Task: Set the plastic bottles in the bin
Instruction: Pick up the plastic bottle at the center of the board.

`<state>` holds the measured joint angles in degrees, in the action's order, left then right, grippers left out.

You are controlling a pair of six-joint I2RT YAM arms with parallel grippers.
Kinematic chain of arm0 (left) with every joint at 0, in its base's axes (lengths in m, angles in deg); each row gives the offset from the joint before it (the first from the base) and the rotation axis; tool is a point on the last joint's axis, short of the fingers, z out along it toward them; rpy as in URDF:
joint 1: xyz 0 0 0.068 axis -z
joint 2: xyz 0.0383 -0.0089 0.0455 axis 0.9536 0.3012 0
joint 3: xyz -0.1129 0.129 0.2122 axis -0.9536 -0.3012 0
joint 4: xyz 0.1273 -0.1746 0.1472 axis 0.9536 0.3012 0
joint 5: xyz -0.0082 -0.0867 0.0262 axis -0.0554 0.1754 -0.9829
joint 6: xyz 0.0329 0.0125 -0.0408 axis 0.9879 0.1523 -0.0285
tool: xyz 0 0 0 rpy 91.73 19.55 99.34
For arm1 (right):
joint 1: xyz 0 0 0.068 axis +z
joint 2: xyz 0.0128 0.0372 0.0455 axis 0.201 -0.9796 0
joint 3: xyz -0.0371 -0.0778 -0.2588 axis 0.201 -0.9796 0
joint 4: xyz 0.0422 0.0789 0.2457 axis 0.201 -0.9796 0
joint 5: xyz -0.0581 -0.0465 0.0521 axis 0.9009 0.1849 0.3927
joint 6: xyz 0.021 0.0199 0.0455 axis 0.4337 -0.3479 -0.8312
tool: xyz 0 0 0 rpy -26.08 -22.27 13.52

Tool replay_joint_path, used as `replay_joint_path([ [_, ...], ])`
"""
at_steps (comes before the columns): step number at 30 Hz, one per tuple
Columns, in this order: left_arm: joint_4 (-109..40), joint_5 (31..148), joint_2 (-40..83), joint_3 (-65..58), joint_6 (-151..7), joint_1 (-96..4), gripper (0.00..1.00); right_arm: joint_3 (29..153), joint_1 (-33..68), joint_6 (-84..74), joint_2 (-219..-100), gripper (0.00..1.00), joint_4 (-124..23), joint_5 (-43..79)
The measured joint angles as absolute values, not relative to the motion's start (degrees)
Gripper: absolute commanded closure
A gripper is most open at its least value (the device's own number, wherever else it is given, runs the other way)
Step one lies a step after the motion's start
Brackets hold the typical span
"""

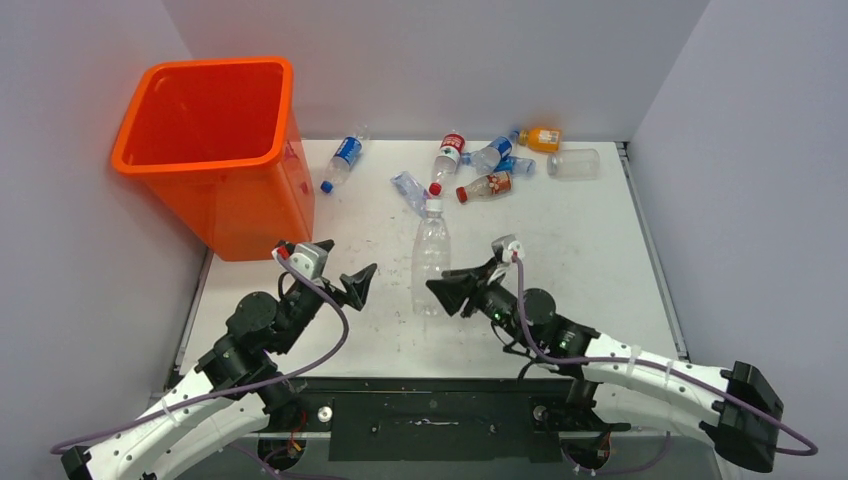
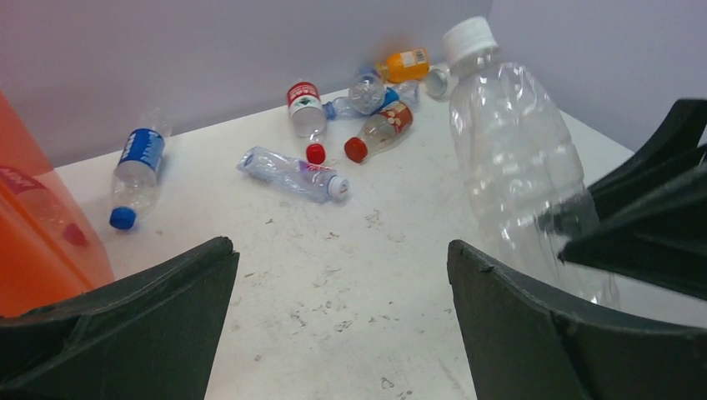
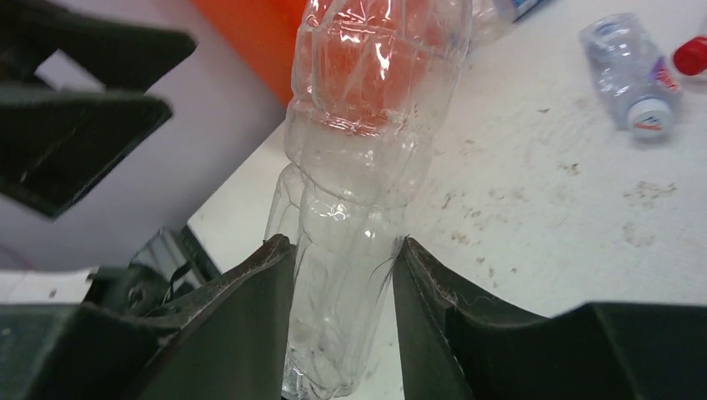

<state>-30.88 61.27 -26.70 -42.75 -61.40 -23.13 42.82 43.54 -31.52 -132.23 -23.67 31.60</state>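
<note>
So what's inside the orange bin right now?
From the top view, only the bin's smooth orange inner walls show, and no bottle can be made out in there. The deepest part is covered by the near wall and rim, so anything lying low cannot be seen.

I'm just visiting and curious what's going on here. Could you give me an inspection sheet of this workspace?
Surface: white table, scuffed and speckled.
Job's things: orange bin at far left; one clear bottle in the right hand; other bottles lying along the far edge.
Clutter: nothing seen.
Hands: right hand shut on the clear bottle's lower end; left hand open, holding nothing.
Cables: purple cables hang in loose loops.
Surroundings: plain pale walls on three sides.
</note>
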Motion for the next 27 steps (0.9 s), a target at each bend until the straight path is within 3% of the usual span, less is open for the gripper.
replay_joint_path([
  [8,-34.90,69.38,-28.60,-43.01,-67.81,-23.06,0.04,36.37,60.80,-20.62,-122.31,0.95,-31.13,34.92],
  [19,-37.19,98.80,-16.58,-40.26,-76.18,-26.65,0.00,32.00,70.90,-10.69,-115.89,0.95,-31.15,42.29],
  [27,-46.88,112.20,-10.29,-40.30,-88.57,-34.01,0.16,31.37,75.97,-5.36,-119.32,0.95,-26.89,47.88],
])
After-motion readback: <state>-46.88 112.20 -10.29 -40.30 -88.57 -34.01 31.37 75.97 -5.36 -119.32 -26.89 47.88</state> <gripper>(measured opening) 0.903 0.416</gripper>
